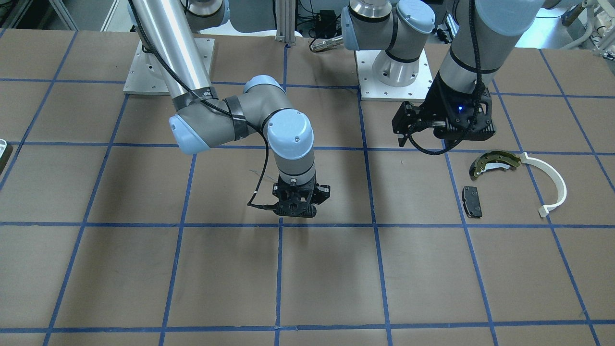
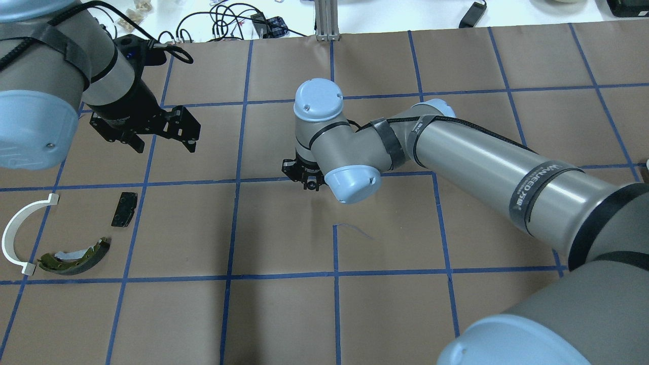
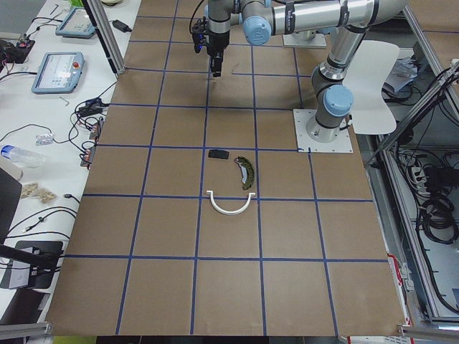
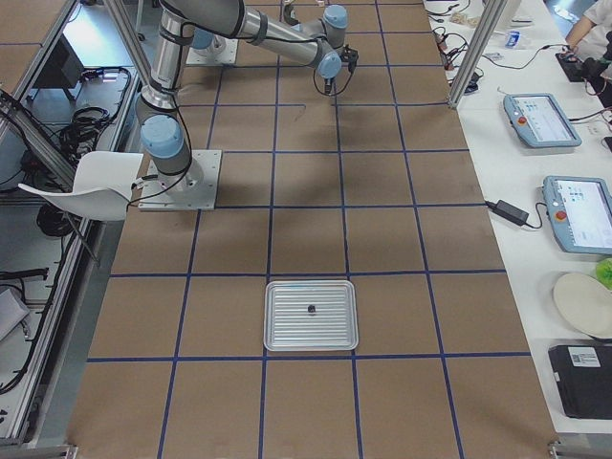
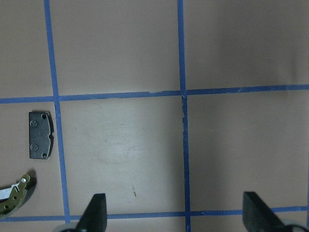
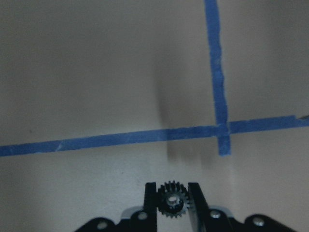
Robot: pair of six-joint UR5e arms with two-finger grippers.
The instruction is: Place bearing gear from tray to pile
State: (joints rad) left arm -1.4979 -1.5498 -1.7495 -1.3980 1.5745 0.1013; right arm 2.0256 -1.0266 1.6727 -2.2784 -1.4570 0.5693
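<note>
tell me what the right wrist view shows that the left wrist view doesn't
Only the right wrist view: the bearing gear clamped in the right gripper. Only the left wrist view: the dark grey pad, one end of the brake shoe, and the open left gripper. Both: the brown table with blue tape lines.

Exterior views are bright and evenly lit from above, with soft shadows. The right wrist view is dim and grainy, a shadow at centre; the gear (image 6: pixel 173 199) looks soft.
</note>
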